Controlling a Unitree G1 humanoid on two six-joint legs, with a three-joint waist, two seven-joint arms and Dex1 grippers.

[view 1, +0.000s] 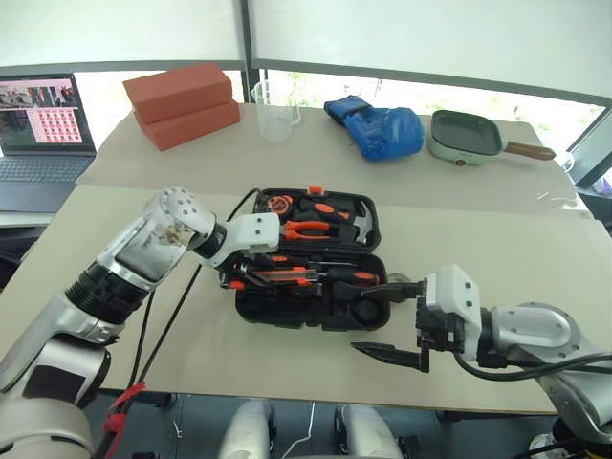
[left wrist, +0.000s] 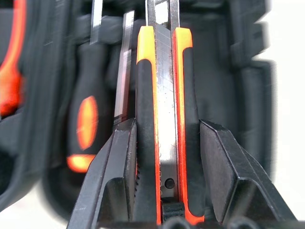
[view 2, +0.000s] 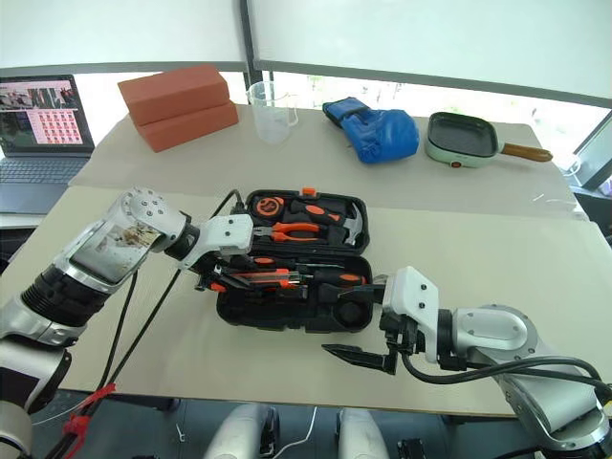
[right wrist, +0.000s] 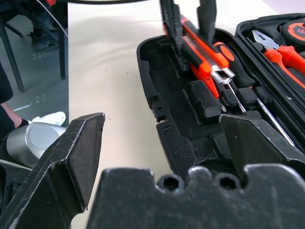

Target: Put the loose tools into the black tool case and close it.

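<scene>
The black tool case (view 1: 287,314) lies open in the middle of the table, its lid half on the far side. My left gripper (view 1: 233,278) is shut on the orange-black utility knife (left wrist: 164,119) and holds it low over the near half's left part; I cannot tell whether the knife touches its slot. An orange-and-black screwdriver (view 1: 350,274) lies in the near half beside the knife (right wrist: 200,47). My right gripper (view 1: 390,320) hangs open just off the case's near right corner, with nothing between its fingers (right wrist: 81,157).
Pliers (view 1: 306,229), a hammer and a tape measure sit in the lid half. At the table's back stand two red bricks (view 1: 182,103), a clear measuring cup (view 1: 275,110), a blue glove (view 1: 378,129) and a green pan (view 1: 464,136). A laptop (view 1: 43,129) sits far left.
</scene>
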